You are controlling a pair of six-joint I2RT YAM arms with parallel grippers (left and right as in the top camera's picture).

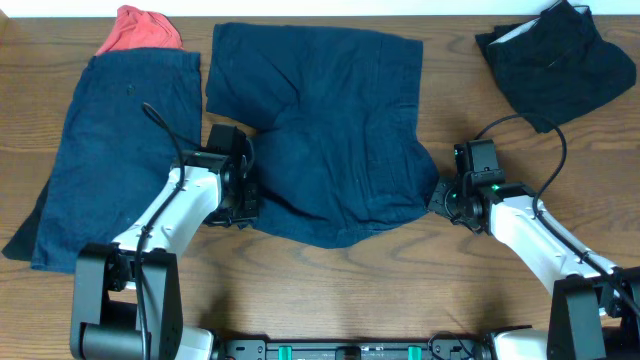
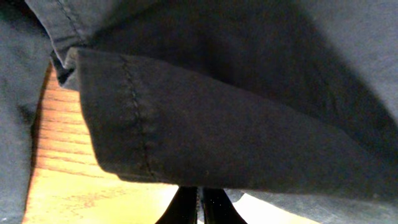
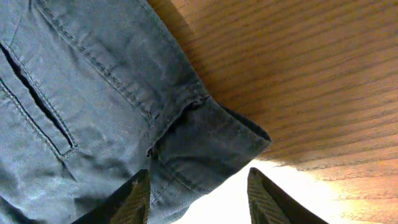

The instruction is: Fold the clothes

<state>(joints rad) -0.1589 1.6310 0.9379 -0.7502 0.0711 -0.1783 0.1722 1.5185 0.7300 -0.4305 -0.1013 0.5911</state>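
Navy shorts (image 1: 330,140) lie spread mid-frame on the bench (image 1: 400,290), their lower-right corner between the parted, ungripping jaws of the right end effector (image 3: 199,173), while the left end effector (image 2: 199,200), pinched shut, sits at the lower-left hem.

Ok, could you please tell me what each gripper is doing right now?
Left gripper: closed at the edge of the middle shorts; whether it pinches cloth cannot be told.
Right gripper: open around a corner of the shorts.
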